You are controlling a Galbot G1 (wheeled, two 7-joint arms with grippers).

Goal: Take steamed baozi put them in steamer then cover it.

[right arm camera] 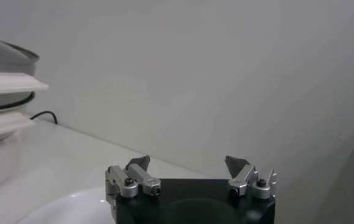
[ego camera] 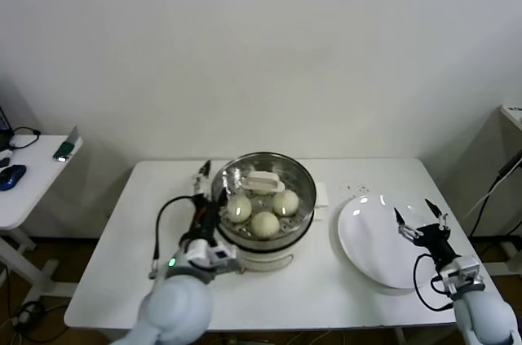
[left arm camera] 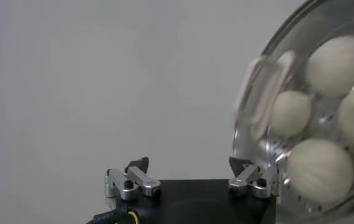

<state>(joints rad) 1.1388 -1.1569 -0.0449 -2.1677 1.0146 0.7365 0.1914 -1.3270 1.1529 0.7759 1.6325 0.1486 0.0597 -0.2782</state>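
Left gripper (ego camera: pixel 206 183) wide open, empty, beside steamer (ego camera: pixel 263 235); cover (ego camera: pixel 263 191) on, handle's long axis running left-right.

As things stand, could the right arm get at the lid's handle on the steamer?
Probably yes, though it is a stretch. The right gripper hangs open over the white plate, well apart from the steamer. The handle sits exposed on top of the cover; the left gripper is beside the pot's left side.

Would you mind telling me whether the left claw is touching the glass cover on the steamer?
Cannot tell. In the left wrist view the open left claw has one finger overlapping the cover's rim, with no clear gap or contact; the head view doesn't settle it either.
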